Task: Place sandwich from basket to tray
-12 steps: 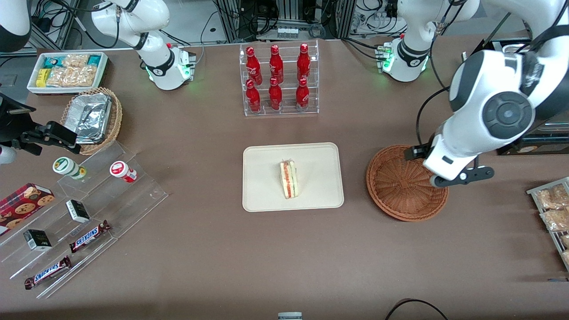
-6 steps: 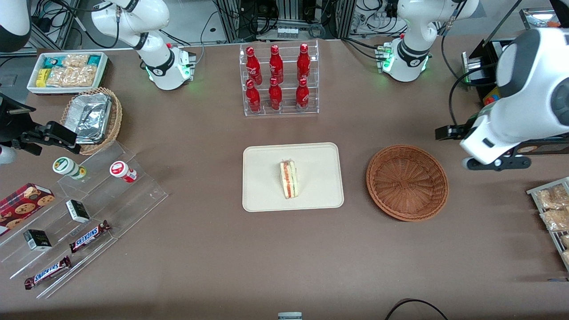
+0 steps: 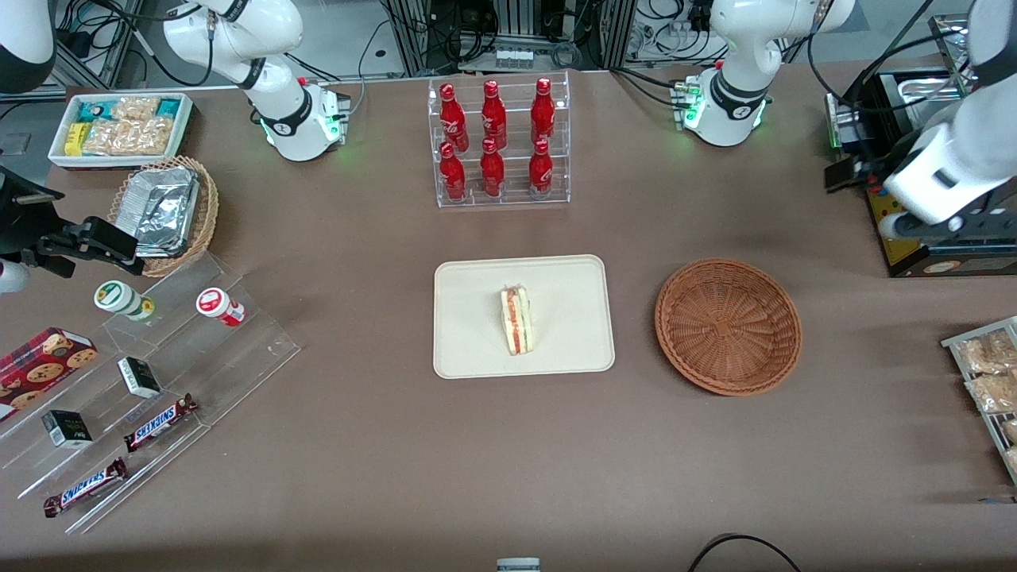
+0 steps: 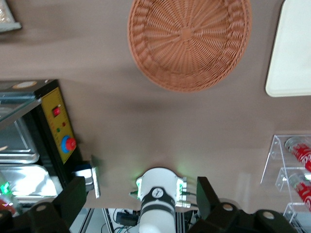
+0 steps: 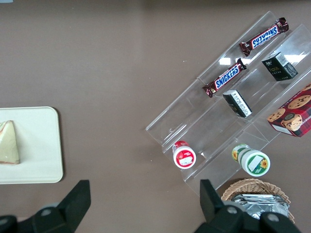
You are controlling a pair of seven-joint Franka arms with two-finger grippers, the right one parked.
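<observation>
The sandwich (image 3: pixel 516 320), a pale wedge with red and green filling along its cut edge, lies on its side in the middle of the cream tray (image 3: pixel 469 286). Beside the tray, toward the working arm's end, sits the round reddish-brown basket (image 3: pixel 727 326) with nothing in it. My gripper (image 3: pixel 941 226) hangs high near the table's end, past the basket and farther from the front camera, over a black box. The left wrist view looks down on the basket (image 4: pixel 189 41) and a corner of the tray (image 4: pixel 294 58); the gripper (image 4: pixel 141 201) is open and holds nothing.
A clear rack of red bottles (image 3: pixel 496 143) stands farther from the front camera than the tray. A black box with a yellow panel (image 3: pixel 914 238) and a rack of snack packets (image 3: pixel 989 373) sit at the working arm's end. Acrylic steps with snacks (image 3: pixel 159 373) lie toward the parked arm's end.
My arm has left the space above the basket, moving toward the working arm's end of the table and away from the front camera. The sandwich stays on the tray.
</observation>
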